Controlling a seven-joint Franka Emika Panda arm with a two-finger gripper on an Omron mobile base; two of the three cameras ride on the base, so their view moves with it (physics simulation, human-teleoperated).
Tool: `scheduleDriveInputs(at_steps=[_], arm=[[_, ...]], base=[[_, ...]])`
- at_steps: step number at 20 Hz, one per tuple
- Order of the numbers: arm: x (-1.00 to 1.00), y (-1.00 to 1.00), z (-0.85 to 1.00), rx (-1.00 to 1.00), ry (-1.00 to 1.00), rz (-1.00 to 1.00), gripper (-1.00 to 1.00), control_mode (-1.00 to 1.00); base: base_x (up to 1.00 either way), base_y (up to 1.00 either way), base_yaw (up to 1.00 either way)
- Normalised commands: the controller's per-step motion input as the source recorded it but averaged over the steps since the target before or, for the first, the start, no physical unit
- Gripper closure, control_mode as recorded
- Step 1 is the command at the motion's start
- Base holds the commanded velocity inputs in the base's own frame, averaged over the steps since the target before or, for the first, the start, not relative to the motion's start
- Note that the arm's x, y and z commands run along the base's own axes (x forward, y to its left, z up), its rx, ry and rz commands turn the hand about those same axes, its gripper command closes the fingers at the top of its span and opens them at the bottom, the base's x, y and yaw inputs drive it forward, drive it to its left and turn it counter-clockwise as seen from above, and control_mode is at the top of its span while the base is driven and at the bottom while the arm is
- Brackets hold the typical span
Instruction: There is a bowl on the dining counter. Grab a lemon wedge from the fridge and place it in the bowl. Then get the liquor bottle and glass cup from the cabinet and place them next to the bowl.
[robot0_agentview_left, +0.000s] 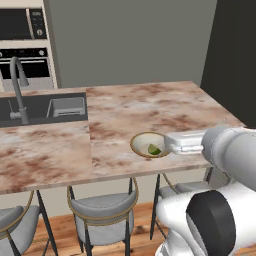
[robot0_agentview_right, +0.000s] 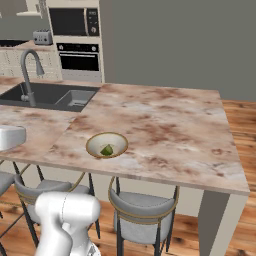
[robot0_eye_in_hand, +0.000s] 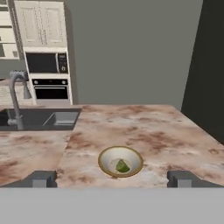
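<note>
In the small round cream bowl w/ a tan rim (robot0_eye_in_hand: 120, 161), near the front edge of the counter, I see the tiny olive-yellow-green lemon wedge (robot0_eye_in_hand: 122, 166). It lies on the bowl floor, slightly toward the near side. Its long axis I read as running roughly left-right along the counter in the left base view (robot0_agentview_left: 154, 149), but it's too small to say which way the tip points. In the right base view the wedge (robot0_agentview_right: 107, 150) sits just as low in the bowl (robot0_agentview_right: 106, 145).

The bowl stands on the long beige stone dining counter w/ brown marbling (robot0_eye_in_hand: 148, 131), well apart from the dark sink (robot0_eye_in_hand: 39, 119) and tall grey tap (robot0_eye_in_hand: 15, 98) at the left end.

My two-finger gripper (robot0_eye_in_hand: 112, 178) hangs back from the bowl on the near side, fingers (robot0_eye_in_hand: 42, 178) spread wide apart, nothing between them. The bowl shows centred in the gap. Grey padded stools (robot0_agentview_right: 142, 220) stand under the counter's front edge.
</note>
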Motion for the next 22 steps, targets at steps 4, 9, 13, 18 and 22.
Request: scheduleDriveInputs(at_steps=[4, 9, 13, 18, 22], arm=[[0.00, 0.00, 0.00, 0.00, 0.00, 0.00, -1.00, 1.00], [0.00, 0.00, 0.00, 0.00, 0.00, 0.00, -1.00, 1.00], [0.00, 0.00, 0.00, 0.00, 0.00, 0.00, -1.00, 1.00], [0.00, 0.00, 0.00, 0.00, 0.00, 0.00, -1.00, 1.00], [0.00, 0.00, 0.00, 0.00, 0.00, 0.00, -1.00, 1.00]], base=[[-0.77, 0.37, 0.10], [-0.53, 0.90, 0.12], [-0.07, 1.00, 0.08], [0.03, 1.00, 0.06], [0.12, 1.00, 0.04]])
